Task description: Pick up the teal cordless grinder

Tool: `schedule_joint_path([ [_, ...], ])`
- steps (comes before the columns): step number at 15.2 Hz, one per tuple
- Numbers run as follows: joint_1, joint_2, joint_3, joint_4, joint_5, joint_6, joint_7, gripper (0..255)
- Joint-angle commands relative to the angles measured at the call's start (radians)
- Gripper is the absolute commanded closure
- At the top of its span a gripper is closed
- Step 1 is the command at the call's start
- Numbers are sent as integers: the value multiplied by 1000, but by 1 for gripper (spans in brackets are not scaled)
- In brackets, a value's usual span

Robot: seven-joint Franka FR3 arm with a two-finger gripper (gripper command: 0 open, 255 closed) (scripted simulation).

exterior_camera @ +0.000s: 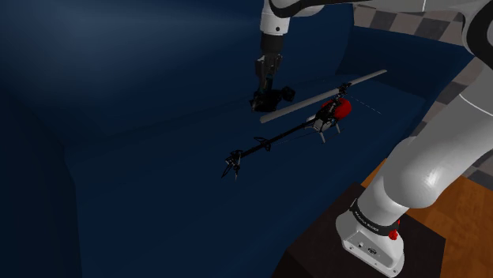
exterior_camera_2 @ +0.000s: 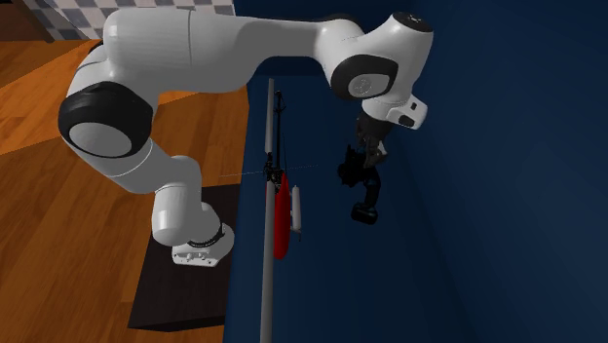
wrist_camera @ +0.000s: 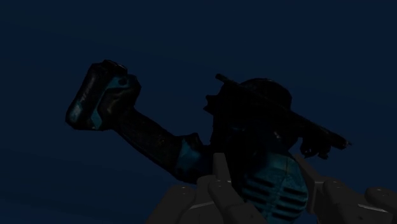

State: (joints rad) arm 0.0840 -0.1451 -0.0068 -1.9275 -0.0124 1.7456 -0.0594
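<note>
Black fingers (wrist_camera: 215,191) of the gripper (wrist_camera: 270,194) are closest in the wrist view. They are clenched on either side of the teal cordless grinder (wrist_camera: 254,146), pressing its teal vented body. It is very dim there: the disc end is near-black vs. the dark blue surface (wrist_camera: 95,38) and hard to make out. The battery pack (wrist_camera: 98,95) at the handle's far end is clearer, w/ teal flecks. The fingers' bases are cut off by the frame edge.

From the shoulder view the grinder (exterior_camera: 272,100) is a small dark lump, approx 12 o'clock from frame centre, right under the gripper (exterior_camera: 267,88). No teal reads here, and I can't tell whether it touches the blue surface (exterior_camera: 142,158). This view adds a toy helicopter (exterior_camera: 316,122) w/ a red nose at 4 o'clock from the grinder. One grey rotor blade passes just beside the grinder, and the tail points to 8 o'clock.

The second exterior view is rolled, so the surface (exterior_camera_2: 487,195) stands like a wall at 3 o'clock. The helicopter (exterior_camera_2: 281,219) is at 9 o'clock from the grinder (exterior_camera_2: 359,185), apart from it.

The white arm (exterior_camera: 419,158) rises from the dark stand (exterior_camera: 316,253) at 5 o'clock. Its elbow is cut off up top, and the wrist shows at 12 o'clock w/ the hand pointing straight down. The second exterior view shows the full arch of the arm (exterior_camera_2: 195,49) from the stand (exterior_camera_2: 180,283) on a wooden floor (exterior_camera_2: 58,195).
</note>
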Motion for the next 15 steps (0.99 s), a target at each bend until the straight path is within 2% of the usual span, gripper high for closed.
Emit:
schedule_joint_path([
  [1,1,1,1,27,0,-26,1,255],
  [13,1,23,1,213,0,-190,-1,255],
  [15,1,23,1,215,0,-192,-1,255],
])
